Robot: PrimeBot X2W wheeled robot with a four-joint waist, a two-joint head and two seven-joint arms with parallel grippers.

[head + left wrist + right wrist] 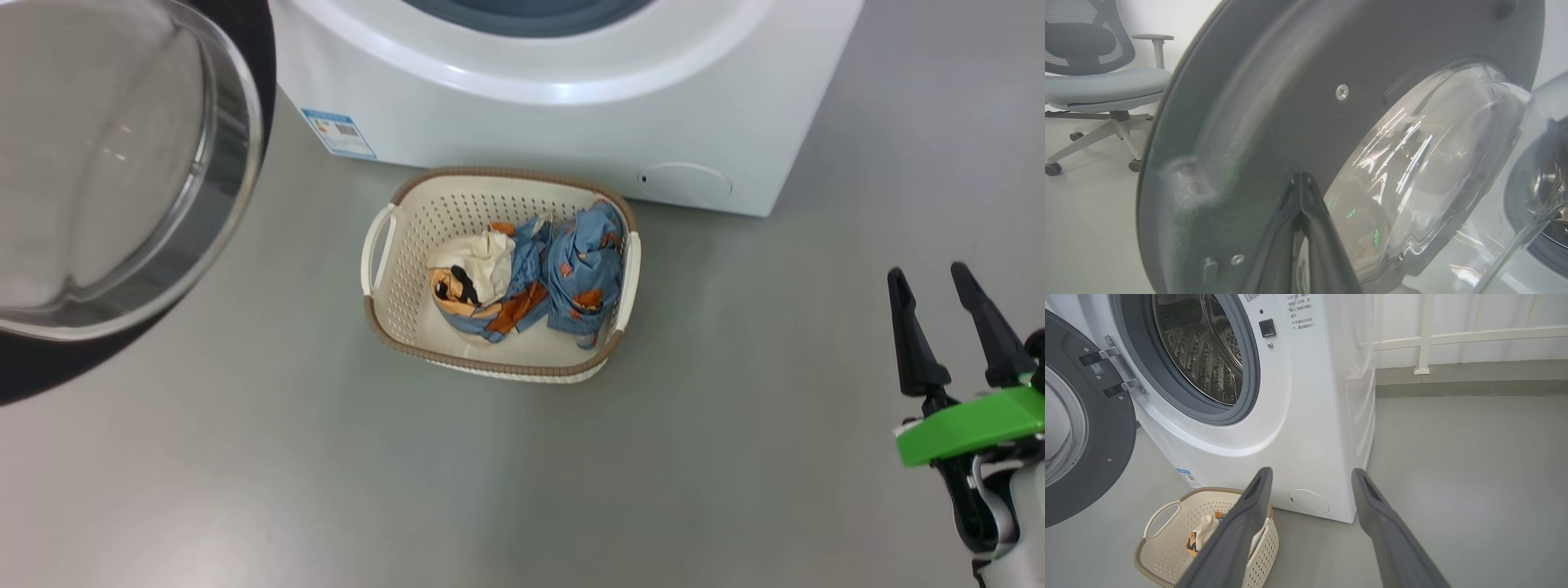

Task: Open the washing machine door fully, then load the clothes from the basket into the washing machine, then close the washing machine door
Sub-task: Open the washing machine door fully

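Door [1106,457] open; left tool [1301,177] pressed together (beside door); right tool [927,271] spread; clothes [531,278] in basket [506,173].

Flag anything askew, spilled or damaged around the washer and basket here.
Nothing stands out. The washing machine door hangs open on its hinges, the basket sits upright before the washing machine, and the clothes lie inside it, none spilled.

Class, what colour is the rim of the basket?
The basket rim is brown; the head view shows it best.
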